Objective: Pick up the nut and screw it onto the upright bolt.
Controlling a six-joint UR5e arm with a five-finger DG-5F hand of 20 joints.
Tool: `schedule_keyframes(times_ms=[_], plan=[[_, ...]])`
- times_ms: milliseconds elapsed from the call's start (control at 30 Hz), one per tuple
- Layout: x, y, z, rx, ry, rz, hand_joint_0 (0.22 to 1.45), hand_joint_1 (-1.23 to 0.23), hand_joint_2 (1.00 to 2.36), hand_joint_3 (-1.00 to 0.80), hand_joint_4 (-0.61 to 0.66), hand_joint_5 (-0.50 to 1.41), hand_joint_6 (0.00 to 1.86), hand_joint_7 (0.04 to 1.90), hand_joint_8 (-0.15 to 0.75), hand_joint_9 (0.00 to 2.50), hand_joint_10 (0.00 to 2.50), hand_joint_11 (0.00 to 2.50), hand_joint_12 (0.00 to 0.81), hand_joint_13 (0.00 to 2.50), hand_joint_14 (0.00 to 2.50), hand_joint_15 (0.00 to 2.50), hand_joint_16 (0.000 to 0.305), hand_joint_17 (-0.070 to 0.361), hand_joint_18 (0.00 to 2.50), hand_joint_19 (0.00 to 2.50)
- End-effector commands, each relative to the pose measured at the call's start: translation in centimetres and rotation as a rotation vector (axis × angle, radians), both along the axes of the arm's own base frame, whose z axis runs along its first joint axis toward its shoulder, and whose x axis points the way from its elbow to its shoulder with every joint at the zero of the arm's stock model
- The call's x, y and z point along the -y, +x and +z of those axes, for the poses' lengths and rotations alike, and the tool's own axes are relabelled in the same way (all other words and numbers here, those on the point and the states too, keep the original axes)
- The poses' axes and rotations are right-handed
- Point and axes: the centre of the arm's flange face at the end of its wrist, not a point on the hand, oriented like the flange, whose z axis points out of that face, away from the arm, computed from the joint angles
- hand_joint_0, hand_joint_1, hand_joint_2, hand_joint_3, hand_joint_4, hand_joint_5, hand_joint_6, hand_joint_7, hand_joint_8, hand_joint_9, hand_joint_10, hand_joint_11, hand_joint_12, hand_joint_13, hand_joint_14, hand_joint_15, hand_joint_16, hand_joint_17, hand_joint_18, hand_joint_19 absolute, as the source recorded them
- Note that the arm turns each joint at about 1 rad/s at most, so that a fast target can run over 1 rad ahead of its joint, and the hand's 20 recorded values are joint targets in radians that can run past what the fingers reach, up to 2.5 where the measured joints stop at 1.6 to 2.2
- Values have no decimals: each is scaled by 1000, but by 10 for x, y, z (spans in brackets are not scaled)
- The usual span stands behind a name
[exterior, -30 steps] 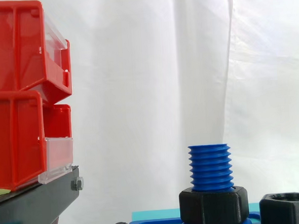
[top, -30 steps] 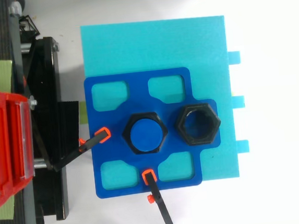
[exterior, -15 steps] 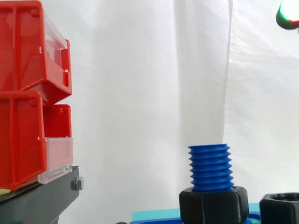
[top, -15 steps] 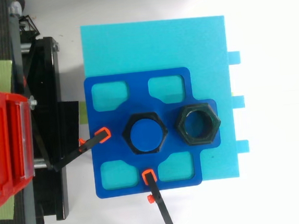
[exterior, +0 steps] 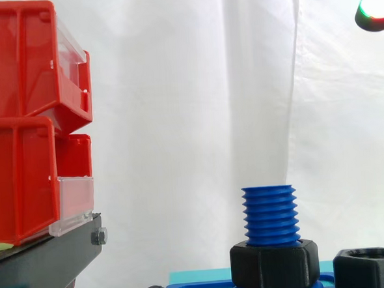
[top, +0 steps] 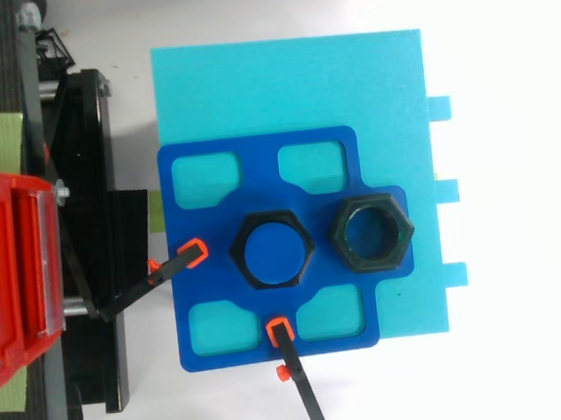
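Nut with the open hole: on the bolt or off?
Off. The open nut sits flat on the blue fixture beside the bolt, hole empty; a second nut rings the bolt's base.

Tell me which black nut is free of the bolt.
The right nut: its hole is empty. The other nut sits around the blue bolt.

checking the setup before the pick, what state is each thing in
bolt: upright, upper threads bare
seated nut: around the bolt's base
loose nut: flat on the blue plate beside the bolt, untouched
hand: high at the right edge, clear of both nuts
red bins: stacked on the black stand
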Motion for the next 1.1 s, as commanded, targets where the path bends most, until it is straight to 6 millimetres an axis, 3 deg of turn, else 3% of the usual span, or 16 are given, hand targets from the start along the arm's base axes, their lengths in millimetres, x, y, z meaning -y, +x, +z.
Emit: schedule_keyframes(times_ms=[0, 533, 700, 867, 1067], plan=[[-6, 2, -5, 42, 24, 6, 494, -368, 1002, -479, 209, -212, 503, 824, 292, 588, 0, 14, 372, 403, 0, 0, 51, 115, 366, 77], [-23, 6, -16, 17, 0, 39, 483, -395, 1002, -479, 212, -213, 503, 827, 300, 563, 0, 0, 379, 377, 0, 0, 53, 119, 358, 71], [-29, 9, -19, -25, -73, 88, 426, -482, 1000, -500, 70, -220, 502, 783, 311, 480, 0, 0, 405, 290, 0, 0, 58, 131, 202, 0], [-34, 11, -18, -79, -185, 138, 408, -334, 1000, -500, 150, -240, 502, 781, 339, 448, 0, 0, 431, 248, 0, 0, 63, 141, 143, 0], [-36, 13, -19, -116, -266, 174, 422, -306, 1000, -500, 181, -241, 502, 784, 346, 436, 0, 0, 434, 232, 0, 0, 63, 142, 127, 0]])
